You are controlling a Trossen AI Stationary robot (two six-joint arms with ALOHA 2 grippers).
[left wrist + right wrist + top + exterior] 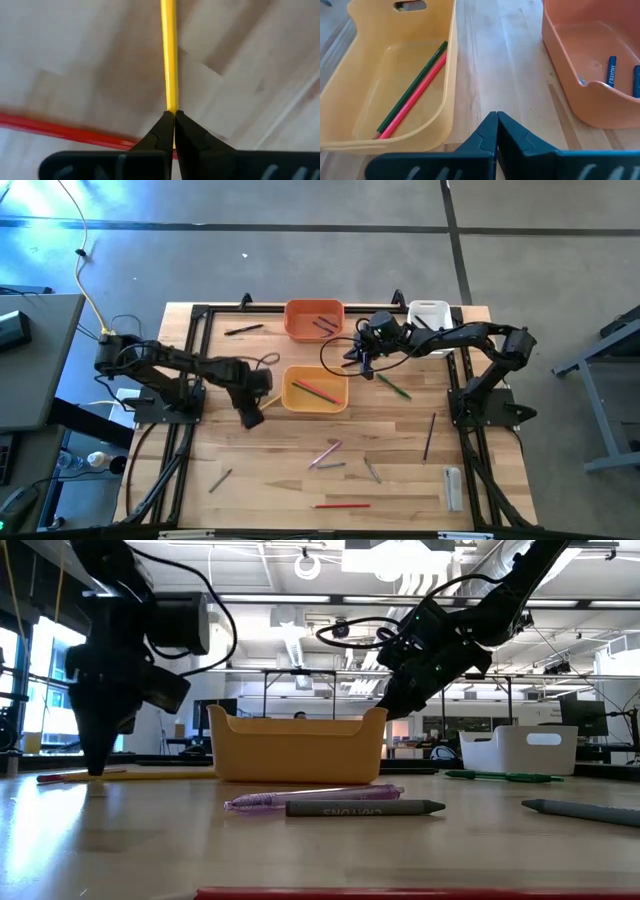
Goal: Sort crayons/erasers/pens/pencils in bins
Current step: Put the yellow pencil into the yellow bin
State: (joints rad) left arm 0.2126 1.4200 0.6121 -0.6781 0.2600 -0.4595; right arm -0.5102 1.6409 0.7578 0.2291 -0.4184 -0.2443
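**Left tool pinches a yellow pencil beside the yellow tub**

The left tool (250,417) is down at the wooden surface (280,470), just beside the left end of the yellow-orange tub (315,389). Its two fingers (161,131) are pressed together around the end of a yellow pencil (169,55). A red pencil (60,130) lies on the surface close to it, partly under the fingers in the left wrist view.

The right tool (366,366) hangs above the surface between the orange tub (314,318) and the yellow-orange tub. Its fingers (487,132) are together and nothing is between them.

Inside the yellow-orange tub a green pencil (412,86) and a red-pink pencil (414,95) lie side by side. In the orange tub there are blue crayons (611,70) against its wall. The white tub (428,315) stands at the far edge, to the right of the orange one.

Other sticks are scattered on the surface: a green pen (394,386) near the right tool, a dark pencil (429,436) further right, a pink pen (325,453) and a grey crayon (365,808) in the middle, and a long red stick (342,505) at the near edge.
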